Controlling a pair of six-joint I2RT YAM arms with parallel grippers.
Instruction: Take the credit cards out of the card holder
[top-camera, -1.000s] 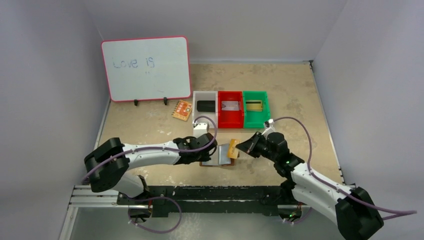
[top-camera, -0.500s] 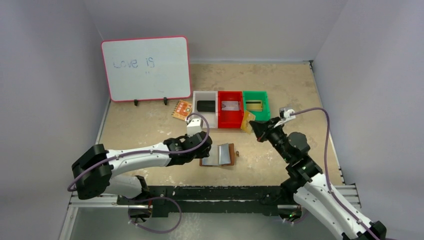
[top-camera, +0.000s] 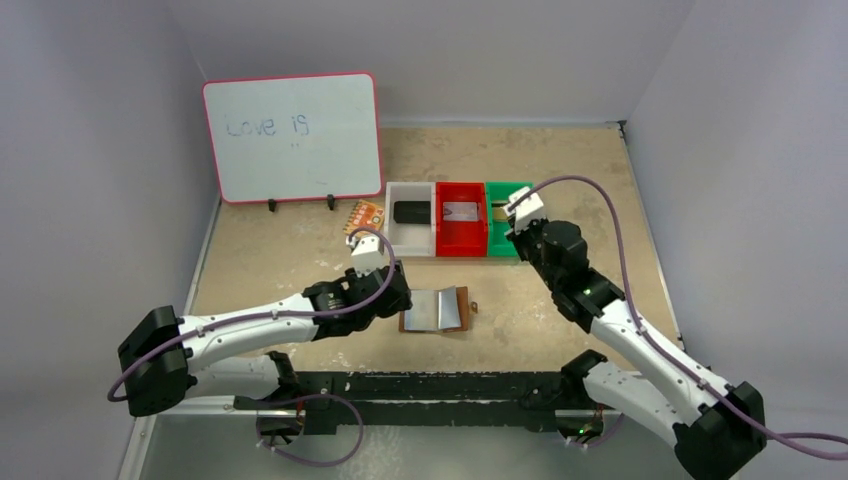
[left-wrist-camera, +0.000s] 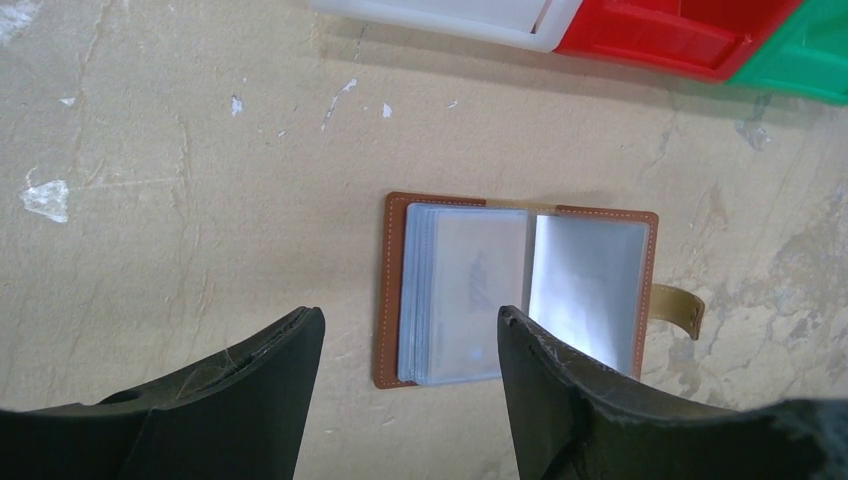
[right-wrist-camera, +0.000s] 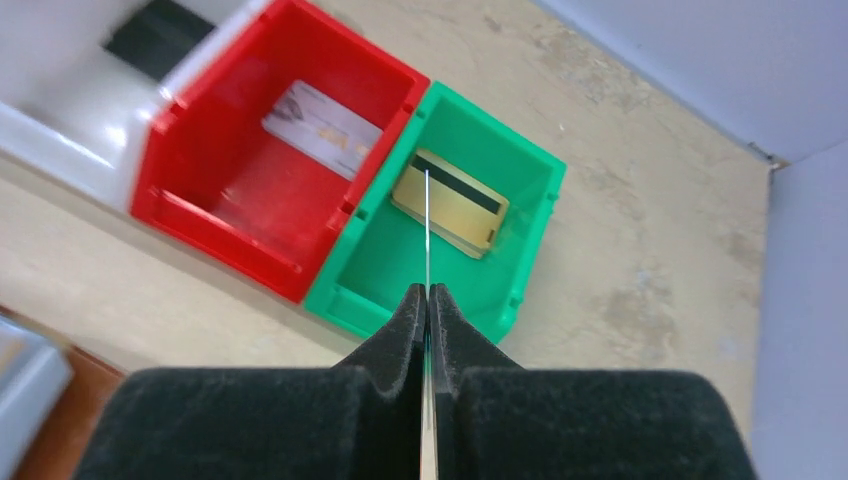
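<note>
Overhead view: the brown card holder (top-camera: 437, 309) lies open on the table between the arms. The right gripper (top-camera: 513, 228) hangs over the green bin (top-camera: 496, 190).

Left wrist view: the left gripper (left-wrist-camera: 408, 325) is spread and empty above the holder.

Right wrist view: the right gripper pinches a thin card (right-wrist-camera: 427, 225) edge-on above a gold card (right-wrist-camera: 455, 203). It is best lowered inside the bin walls before release, so it lands flat.
</note>
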